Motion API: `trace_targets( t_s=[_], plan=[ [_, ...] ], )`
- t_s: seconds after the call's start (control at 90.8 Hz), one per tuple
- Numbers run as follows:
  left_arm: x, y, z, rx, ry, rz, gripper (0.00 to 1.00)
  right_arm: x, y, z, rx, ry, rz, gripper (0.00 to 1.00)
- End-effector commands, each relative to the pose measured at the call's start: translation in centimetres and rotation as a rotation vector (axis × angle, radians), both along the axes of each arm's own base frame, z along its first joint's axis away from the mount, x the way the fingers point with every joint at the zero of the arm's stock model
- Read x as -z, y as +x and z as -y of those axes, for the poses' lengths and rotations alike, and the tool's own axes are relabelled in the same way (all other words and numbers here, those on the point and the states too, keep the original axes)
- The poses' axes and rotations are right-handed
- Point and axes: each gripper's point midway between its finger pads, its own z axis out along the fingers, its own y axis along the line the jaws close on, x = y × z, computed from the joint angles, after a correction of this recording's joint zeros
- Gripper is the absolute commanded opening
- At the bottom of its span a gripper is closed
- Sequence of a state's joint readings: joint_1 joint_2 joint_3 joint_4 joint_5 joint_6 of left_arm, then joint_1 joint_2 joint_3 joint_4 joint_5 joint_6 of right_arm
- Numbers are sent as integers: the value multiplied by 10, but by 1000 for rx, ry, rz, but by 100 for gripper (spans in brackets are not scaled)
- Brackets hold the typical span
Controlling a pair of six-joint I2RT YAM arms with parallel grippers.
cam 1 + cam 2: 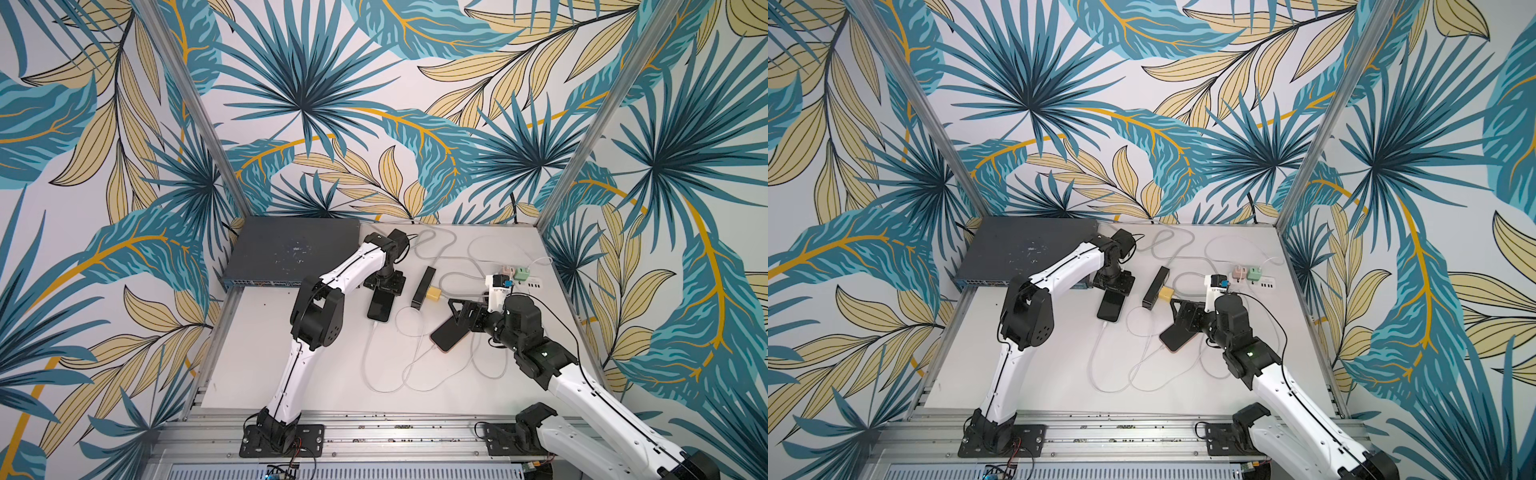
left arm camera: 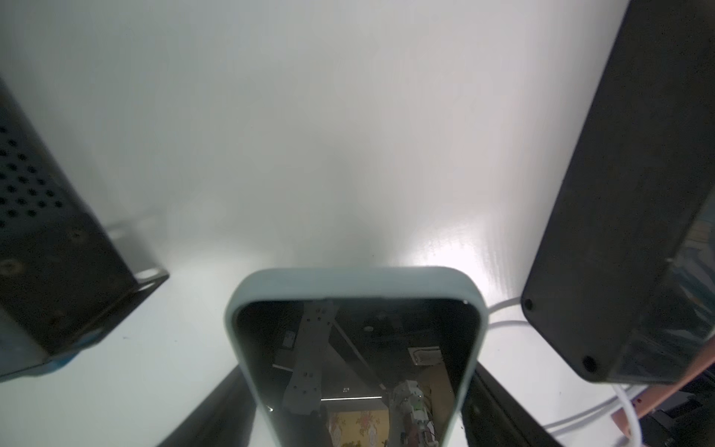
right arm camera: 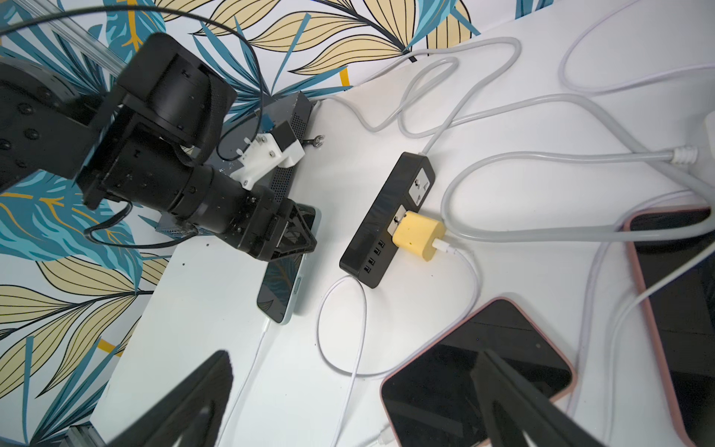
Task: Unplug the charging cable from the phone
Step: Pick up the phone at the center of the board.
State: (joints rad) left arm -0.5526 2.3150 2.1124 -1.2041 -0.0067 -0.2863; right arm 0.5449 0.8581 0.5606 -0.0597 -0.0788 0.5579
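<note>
A phone in a pale blue case lies screen up mid-table. A white charging cable is plugged into its near end. My left gripper reaches down over the phone's far end, and its fingers press both long edges of the case. A second phone in a pink case lies to the right, also with a white cable in its end. My right gripper hovers open above it, one finger over its screen.
A black power strip holding a yellow charger lies between the phones. A dark network switch fills the back left. A white strip with pink and green adapters sits back right. Looped cables cross the table.
</note>
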Motion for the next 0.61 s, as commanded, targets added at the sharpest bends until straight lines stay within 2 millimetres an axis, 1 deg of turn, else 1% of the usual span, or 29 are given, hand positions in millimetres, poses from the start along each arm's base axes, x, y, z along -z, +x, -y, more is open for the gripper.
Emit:
trace_targets(
  t_s=[0.0, 0.11, 0.231, 0.364, 0.507, 0.595],
  plan=[
    [-32, 0, -6, 7, 2, 39, 74, 7, -3, -2, -8, 3, -2, 100],
    [-40, -1, -8, 6, 2, 51, 74, 8, -3, -3, -11, 0, -2, 100],
    [-58, 1, -7, 3, -15, 83, 74, 9, -4, -6, -24, -10, -4, 100],
    [-95, 2, -1, 0, -74, 134, 74, 8, -5, -16, -61, -9, 0, 100],
    [-141, -2, 4, 2, -142, 213, 74, 3, -6, -38, -128, 4, 13, 99],
    [-163, -7, 5, 3, -171, 254, 74, 2, -6, -51, -159, -5, 17, 99]
  ],
)
